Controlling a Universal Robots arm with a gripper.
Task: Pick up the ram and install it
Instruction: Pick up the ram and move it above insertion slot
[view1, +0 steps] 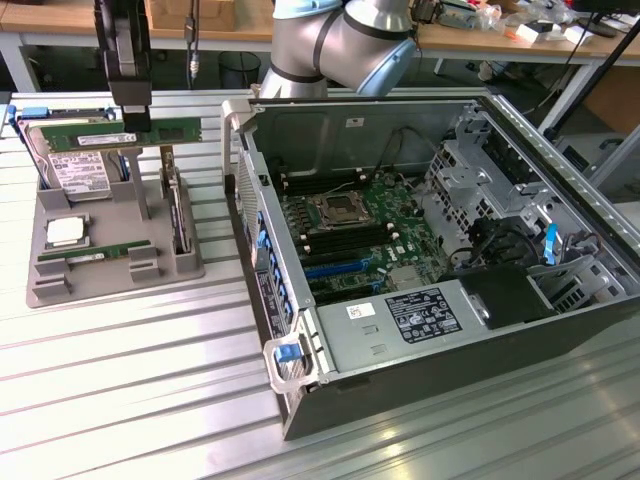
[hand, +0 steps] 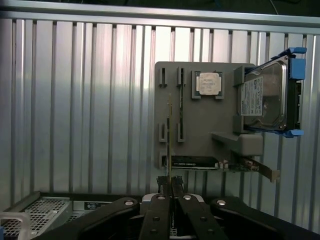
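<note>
Above tray (view1: 110, 278), jaws clamped on ram (view1: 172, 130), held horiz. (2nd ram (view1: 95, 254) in slot).

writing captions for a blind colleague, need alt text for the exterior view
The robot's hand holds the ram, a green strip, above a grey parts tray at the exterior view's left. At that view's right an open computer case lies on a ribbed metal table, motherboard exposed.

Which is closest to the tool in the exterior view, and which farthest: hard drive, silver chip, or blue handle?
1. Hard drive, just by the tool holding the memory stick.
2. Silver chip, at the grey tray's near end.
3. Blue handle, on the computer case's near corner.
</note>
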